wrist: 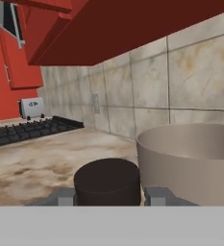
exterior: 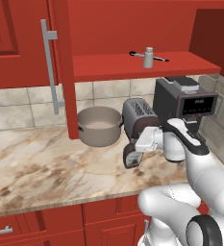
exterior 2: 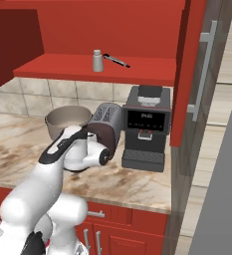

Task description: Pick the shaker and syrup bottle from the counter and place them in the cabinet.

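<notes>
The syrup bottle (exterior: 130,159), dark brown with a pale label, stands on the counter (exterior: 46,163) in front of the toaster. My gripper (exterior: 132,150) is shut on it from the right. In the hand view its dark cap (wrist: 107,180) sits squeezed between my two fingertips (wrist: 64,196), with the gripper (wrist: 108,196) level with it. The small pale grey shaker (exterior: 148,57) (exterior 2: 97,61) stands upright on the red shelf of the open cabinet (exterior: 108,67) (exterior 2: 77,67), next to a thin dark rod (exterior: 157,57).
A grey pot (exterior: 99,126) (wrist: 190,158) sits just left of the bottle. The toaster (exterior: 137,113) (exterior 2: 107,124) and a black coffee machine (exterior: 185,101) (exterior 2: 145,124) stand behind it. The cabinet door with its silver bar handle (exterior: 48,67) hangs open at the left.
</notes>
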Robot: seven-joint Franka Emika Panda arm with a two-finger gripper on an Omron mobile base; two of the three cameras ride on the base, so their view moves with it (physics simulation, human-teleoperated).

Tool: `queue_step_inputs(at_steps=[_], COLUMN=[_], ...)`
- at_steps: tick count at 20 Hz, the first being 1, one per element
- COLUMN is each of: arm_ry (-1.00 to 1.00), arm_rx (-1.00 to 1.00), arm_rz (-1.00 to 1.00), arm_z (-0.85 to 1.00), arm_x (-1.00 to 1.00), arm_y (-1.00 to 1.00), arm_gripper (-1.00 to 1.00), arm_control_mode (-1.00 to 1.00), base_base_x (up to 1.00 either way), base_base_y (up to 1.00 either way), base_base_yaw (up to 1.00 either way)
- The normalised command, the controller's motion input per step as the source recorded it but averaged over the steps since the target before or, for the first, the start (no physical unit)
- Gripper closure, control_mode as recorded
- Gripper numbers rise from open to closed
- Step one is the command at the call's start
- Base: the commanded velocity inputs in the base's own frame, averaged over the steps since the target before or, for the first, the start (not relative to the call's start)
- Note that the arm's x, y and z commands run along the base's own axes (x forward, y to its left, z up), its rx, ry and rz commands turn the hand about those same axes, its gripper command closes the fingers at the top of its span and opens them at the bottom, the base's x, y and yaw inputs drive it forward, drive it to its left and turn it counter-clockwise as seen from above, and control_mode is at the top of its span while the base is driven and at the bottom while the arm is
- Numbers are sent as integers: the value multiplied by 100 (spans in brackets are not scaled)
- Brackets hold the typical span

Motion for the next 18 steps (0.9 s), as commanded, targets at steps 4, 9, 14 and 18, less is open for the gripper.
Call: queue_step_inputs(at_steps=[4, 9, 14, 18], arm_ry=[0, 1, 6, 4], arm_rx=[0, -3, -2, -1], arm_rz=[0, -2, -7, -12], arm_z=[55, 57, 50, 44], arm_x=[-27, -33, -36, -30], arm_y=[0, 3, 6, 5], arm_gripper=[100, 100, 100, 100], arm_control_mode=[-100, -100, -100, -100], base_base_x=[0, 0, 0, 0], base_base_y=[0, 0, 0, 0], base_base_yaw=[0, 0, 0, 0])
